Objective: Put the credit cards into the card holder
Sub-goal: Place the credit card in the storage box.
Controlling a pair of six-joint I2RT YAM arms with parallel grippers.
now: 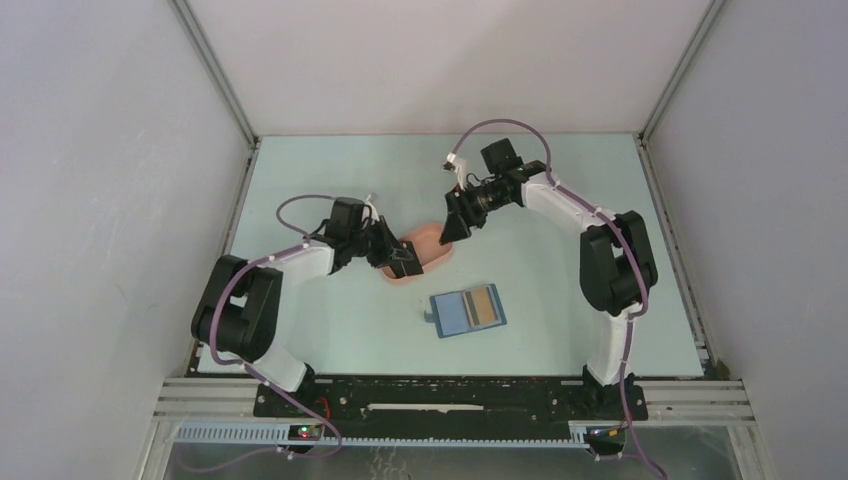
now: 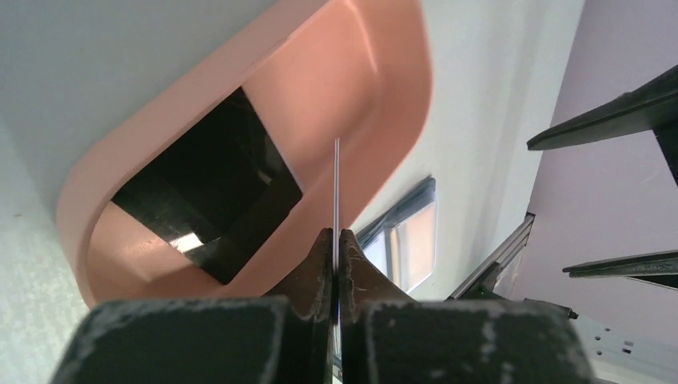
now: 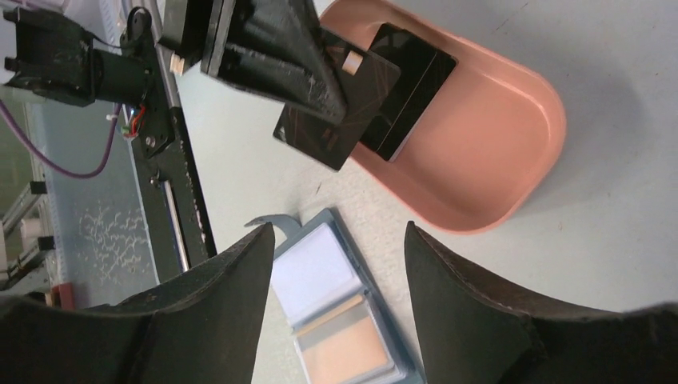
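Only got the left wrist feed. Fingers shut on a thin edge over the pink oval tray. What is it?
Observer: A thin black rectangular card, face-on in the right wrist view, pinched by the left gripper.
Operator: Holder open?
Observer: Yes. Top view: the blue folding card holder lies open flat, a tan-orange card in the half opposite its tab.
Operator: Right arm?
Observer: Right gripper open, holding nothing.
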